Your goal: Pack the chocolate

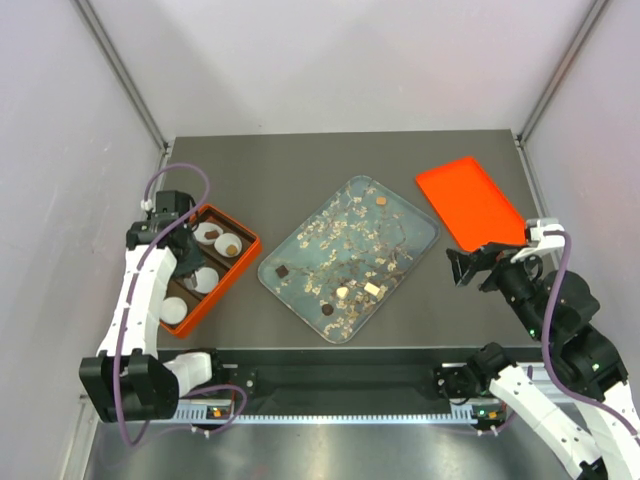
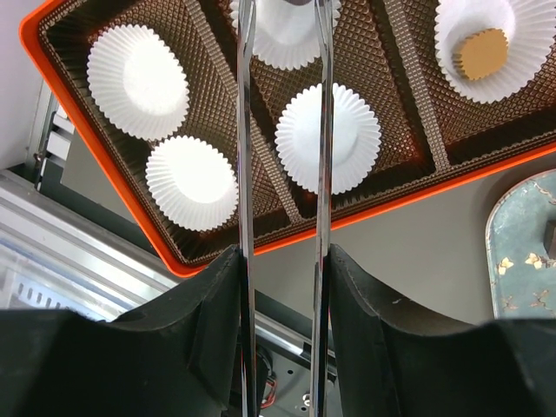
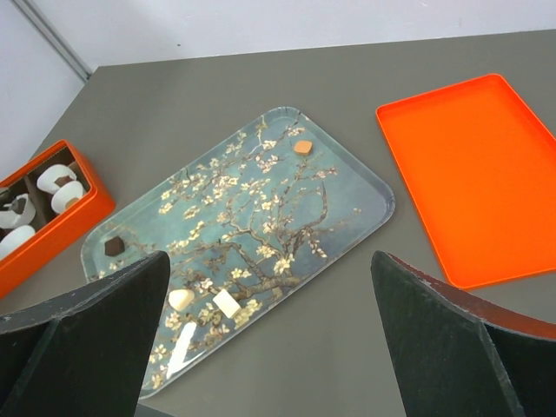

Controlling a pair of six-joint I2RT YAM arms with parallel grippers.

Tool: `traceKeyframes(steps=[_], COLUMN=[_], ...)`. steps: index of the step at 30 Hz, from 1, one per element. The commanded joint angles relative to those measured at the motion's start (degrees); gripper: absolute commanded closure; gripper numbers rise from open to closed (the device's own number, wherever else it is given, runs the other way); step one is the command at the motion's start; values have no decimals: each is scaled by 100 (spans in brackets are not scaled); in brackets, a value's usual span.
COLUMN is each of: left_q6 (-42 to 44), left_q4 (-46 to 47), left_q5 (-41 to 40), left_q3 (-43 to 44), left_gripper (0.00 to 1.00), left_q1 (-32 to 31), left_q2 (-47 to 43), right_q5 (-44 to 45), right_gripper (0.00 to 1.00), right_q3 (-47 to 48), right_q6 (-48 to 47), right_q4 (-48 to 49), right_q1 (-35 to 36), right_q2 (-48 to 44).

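Partly done: a caramel chocolate sits in the orange box at nine o'clock beneath the open, empty left end effector, several pieces lie on the central tray, and the right end effector gapes empty.

One orange rectangular box, six white fluted paper cups, one flat orange lid, one clear blossom-patterned tray, at least four small chocolate pieces.

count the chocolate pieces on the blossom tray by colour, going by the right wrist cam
caramel brown piece: 1
dark brown piece: 1
cream-white pieces: 2
total: 4 showing in this view; the near left corner of the tray is hidden
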Motion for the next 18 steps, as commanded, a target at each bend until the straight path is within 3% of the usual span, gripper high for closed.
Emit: traceKeyframes(steps=[1, 4, 12, 15, 18], left_q6=[130, 314, 604, 465, 88], left_q4=[147, 6, -144, 14, 233], left_q5=[-49, -24, 1425, 1690, 1316], left_q3=[279, 735, 1659, 1617, 1441], left_gripper=[53, 54, 61, 63, 62], left_q1=[34, 34, -10, -317, -1571], left_q2=[-45, -36, -133, -212, -221], right_q5=[78, 122, 289, 420, 456], right_gripper=[0, 0, 0, 0, 0], right_q3=[197, 232, 338, 303, 294], right_q6=[-83, -91, -118, -144, -153], right_q4=[102, 85, -82, -126, -144], right_q1=[105, 105, 105, 96, 96], right_q2=[91, 99, 205, 257, 380])
